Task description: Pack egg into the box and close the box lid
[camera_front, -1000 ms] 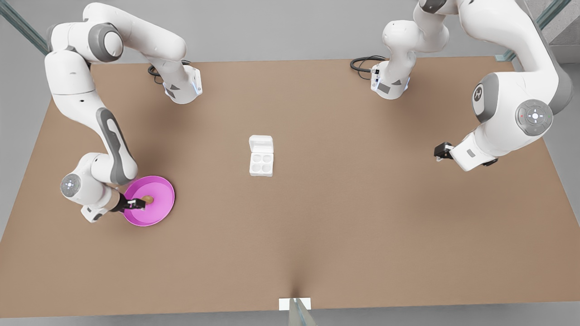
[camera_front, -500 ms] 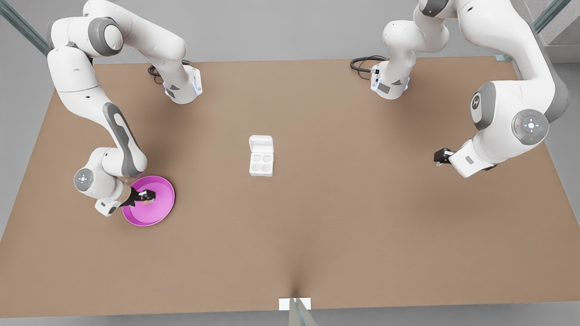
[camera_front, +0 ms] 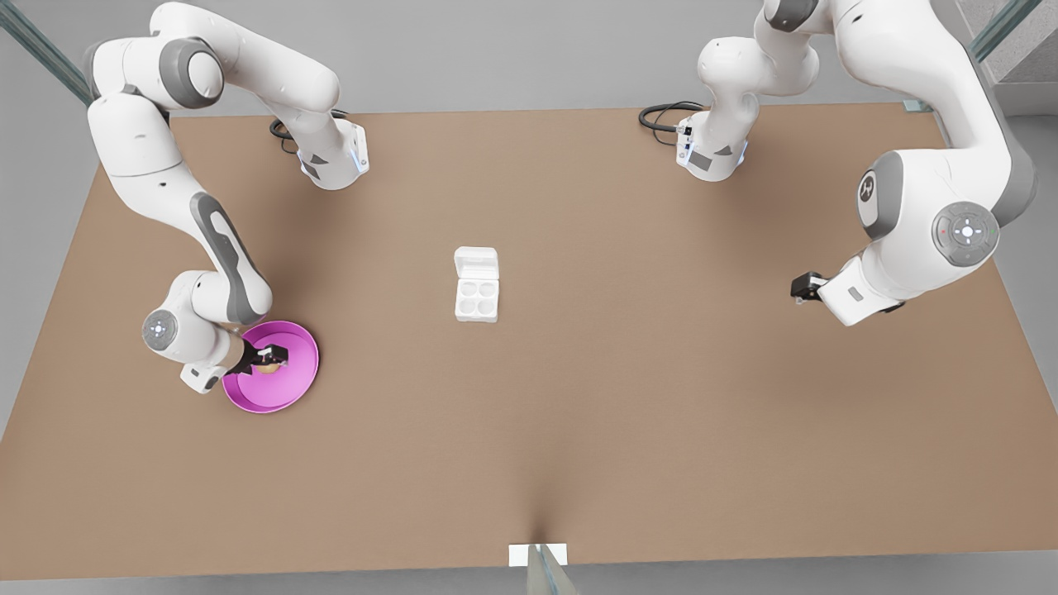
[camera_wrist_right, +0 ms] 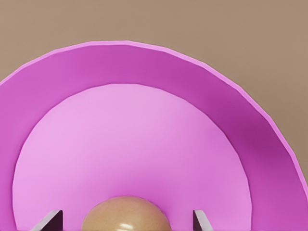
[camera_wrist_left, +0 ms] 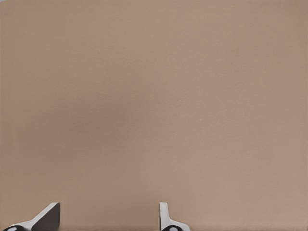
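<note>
Right tool (camera_front: pixel 266 362) hangs low over the pink plate (camera_front: pixel 299 388), fingers (camera_wrist_right: pixel 199 220) spread wide either side of the egg (camera_wrist_right: pixel 126 214) — not yet closed on it, as far as we can judge. We see it has shifted across the plate over the past second, from short of the egg to straddling it, so the grasp looks imminent. On the front view the plate lies at about eight o'clock from the box (camera_front: pixel 477 299), well apart. At the worktop's (camera_front: pixel 579 397) centre the box stands open, its four hollows bare and the box lid (camera_front: pixel 476 264) folded back at twelve o'clock. Left tool (camera_front: pixel 800 288), out at three o'clock, waits over bare worktop with fingers (camera_wrist_left: pixel 166 216) apart — holding nothing. Packing and closing both remain undone.
</note>
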Robot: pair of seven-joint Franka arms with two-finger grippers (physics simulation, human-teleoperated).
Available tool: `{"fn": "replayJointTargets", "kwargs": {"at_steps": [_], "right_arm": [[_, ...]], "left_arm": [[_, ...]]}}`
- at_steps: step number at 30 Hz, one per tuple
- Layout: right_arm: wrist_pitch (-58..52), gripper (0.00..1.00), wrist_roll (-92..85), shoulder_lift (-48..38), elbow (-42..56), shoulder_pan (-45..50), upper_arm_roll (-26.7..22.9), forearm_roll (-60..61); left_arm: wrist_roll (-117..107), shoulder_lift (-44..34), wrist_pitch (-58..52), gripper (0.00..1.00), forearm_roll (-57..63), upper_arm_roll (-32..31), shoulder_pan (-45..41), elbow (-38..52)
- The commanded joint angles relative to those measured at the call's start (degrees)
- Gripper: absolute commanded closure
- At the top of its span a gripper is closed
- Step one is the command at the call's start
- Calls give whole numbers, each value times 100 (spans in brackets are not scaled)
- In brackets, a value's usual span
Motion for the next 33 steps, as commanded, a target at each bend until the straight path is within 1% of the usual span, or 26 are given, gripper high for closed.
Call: {"fn": "replayJointTargets", "kwargs": {"at_steps": [1, 2, 3, 4, 6, 9, 11, 12, 13, 14, 16, 19, 23, 26, 28, 30, 33], "right_arm": [[65, 0, -62, 14, 5, 6, 0, 17], [65, 30, -62, 14, 14, 15, 0, 17], [56, 55, -62, 14, 14, 15, 0, 17], [56, 58, -62, 14, 49, 24, 0, 17], [56, 60, -71, 14, 66, 32, 0, 9], [-23, 60, -54, -4, 163, 67, 0, 9], [-462, 60, -45, -74, 497, 94, 88, 26], [-699, 60, 201, -92, 611, 94, 246, 35], [-1235, 59, 421, -197, 980, 103, 457, 35], [-1499, 59, 693, -197, 1217, 260, 536, 26], [-1526, 59, 1422, -197, 1464, 866, 536, 35], [-1526, 59, 2740, -171, 1560, 1666, 536, 61], [-1667, 59, 6221, -180, 1859, 3556, 536, 53], [-1570, 60, 7320, -162, 1798, 3987, 528, 35], [-973, 60, 7855, -197, 1271, 4145, 536, 0], [-665, 60, 8094, -215, 919, 4225, 528, -9], [-630, 60, 8516, -338, 761, 4313, 536, -9]], "left_arm": [[-19, -1, 3, 0, 2, 1, 0, 3], [-19, -1, 3, 0, 2, 1, 0, 3], [-19, -1, 3, 0, 2, 1, 0, 3], [-19, -1, 3, 0, 2, 1, 0, 3], [-19, 34, 3, 0, -7, 1, 0, 3], [-19, 34, 3, 0, -7, 1, 0, 3], [-19, 34, 3, 0, -7, 1, 0, 3], [-19, 34, 3, 0, -7, 1, 0, 3], [-19, 34, 3, 0, -7, 1, 0, 3], [-19, 34, 3, 0, -7, 1, 0, 3], [-19, 34, 3, 0, -7, 1, 0, 3], [-19, 34, 3, 0, -7, 1, 0, 3], [-19, 34, 3, 0, -7, 1, 0, 3], [-19, 34, 3, 0, -7, 1, 0, 3], [-19, 34, 3, 0, -7, 1, 0, 3], [-19, 43, 38, 0, -7, 1, 0, 3], [-19, 96, 56, 0, -7, 1, 0, 3]]}}
